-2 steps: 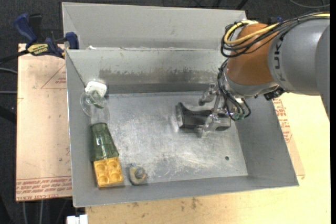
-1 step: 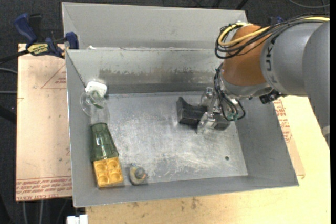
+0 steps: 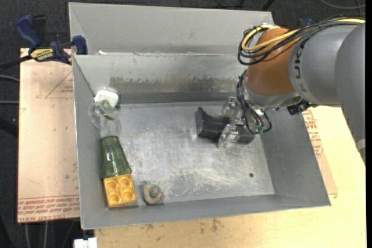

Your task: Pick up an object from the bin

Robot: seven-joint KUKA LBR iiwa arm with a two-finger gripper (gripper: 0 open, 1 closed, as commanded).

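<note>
Yellow brick (image 3: 120, 190) sits near-left, well apart from the gripper (image 3: 206, 124).

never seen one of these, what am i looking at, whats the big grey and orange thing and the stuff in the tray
One camera looks down into a grey metal bin. The big grey and orange thing reaching in from the right is a robot arm, meant to pick something out. Its gripper is low at a black block right of centre; I can't tell whether the block is held in it. The other loose things lie along the left side: a clear plastic cup with white and green inside, a dark green see-through cup, a yellow studded toy brick, and a small grey round piece.
</note>
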